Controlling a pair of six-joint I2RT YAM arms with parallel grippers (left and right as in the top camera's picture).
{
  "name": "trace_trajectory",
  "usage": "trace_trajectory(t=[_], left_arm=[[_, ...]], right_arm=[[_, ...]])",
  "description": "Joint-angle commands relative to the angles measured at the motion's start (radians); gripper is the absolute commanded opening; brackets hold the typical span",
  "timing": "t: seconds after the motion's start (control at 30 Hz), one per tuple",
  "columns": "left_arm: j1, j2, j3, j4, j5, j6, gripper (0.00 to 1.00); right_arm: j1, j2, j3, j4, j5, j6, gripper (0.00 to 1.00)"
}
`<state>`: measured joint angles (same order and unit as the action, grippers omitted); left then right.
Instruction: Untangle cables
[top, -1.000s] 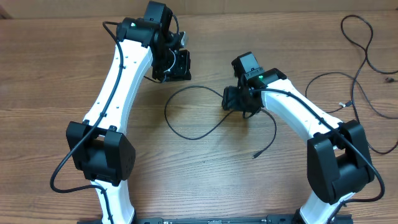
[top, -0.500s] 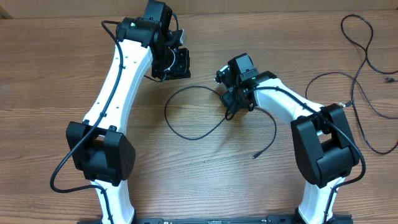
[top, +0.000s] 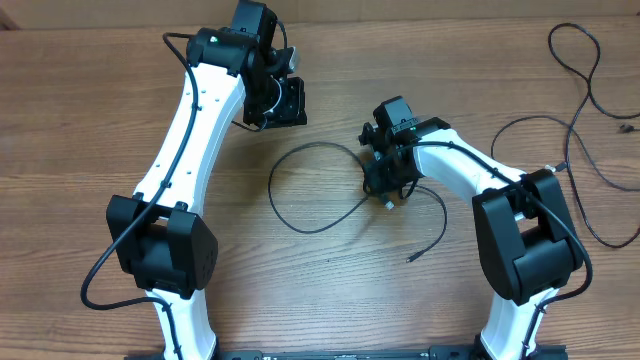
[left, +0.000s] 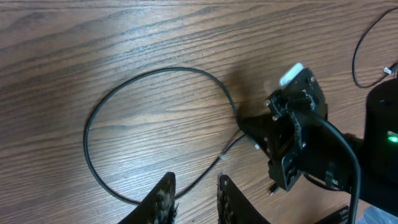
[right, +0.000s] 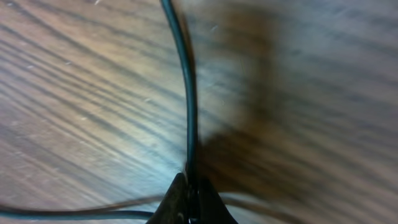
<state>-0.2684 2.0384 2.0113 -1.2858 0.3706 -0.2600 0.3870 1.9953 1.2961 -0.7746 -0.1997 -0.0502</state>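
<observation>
One thin black cable (top: 271, 185) lies in a loop on the wooden table, mid-scene. My right gripper (top: 384, 188) is down at the loop's right side, shut on this cable (right: 188, 93), which runs straight up from between the closed jaws in the right wrist view. The cable's tail curves away to a small plug (top: 412, 258). My left gripper (top: 288, 104) hovers above the table behind the loop, its jaws slightly apart with nothing between them (left: 196, 202). From there the loop (left: 87, 134) and the right gripper (left: 292, 143) show below.
More black cables (top: 585, 70) trail in loose strands across the far right of the table, reaching the right edge. The left arm's white links (top: 190, 130) run down the left side, and the right arm's elbow (top: 525, 240) stands at the lower right.
My right gripper has swung over the cable crossing, dropped onto it and shut on the strand. The loop shifted slightly right. The left gripper's jaws have parted a little.
</observation>
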Motion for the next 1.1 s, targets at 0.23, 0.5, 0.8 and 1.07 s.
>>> trace_trajectory(t=[0.23, 0.5, 0.8, 1.07], left_arm=[[0.052, -0.008, 0.023, -0.069, 0.174, 0.232, 0.42], [0.052, -0.008, 0.021, -0.093, 0.090, 0.230, 0.56], [0.051, -0.008, 0.021, -0.078, 0.091, 0.230, 0.59], [0.051, -0.008, 0.021, -0.076, 0.090, 0.230, 0.59]], right_arm=[[-0.003, -0.219, 0.357, -0.300, -0.312, 0.230, 0.04], [0.000, -0.203, 0.033, -0.125, 0.016, 0.985, 0.52], [0.000, -0.201, -0.290, 0.304, 0.021, 1.110, 0.47], [0.000, -0.198, -0.444, 0.610, 0.024, 1.128, 0.45]])
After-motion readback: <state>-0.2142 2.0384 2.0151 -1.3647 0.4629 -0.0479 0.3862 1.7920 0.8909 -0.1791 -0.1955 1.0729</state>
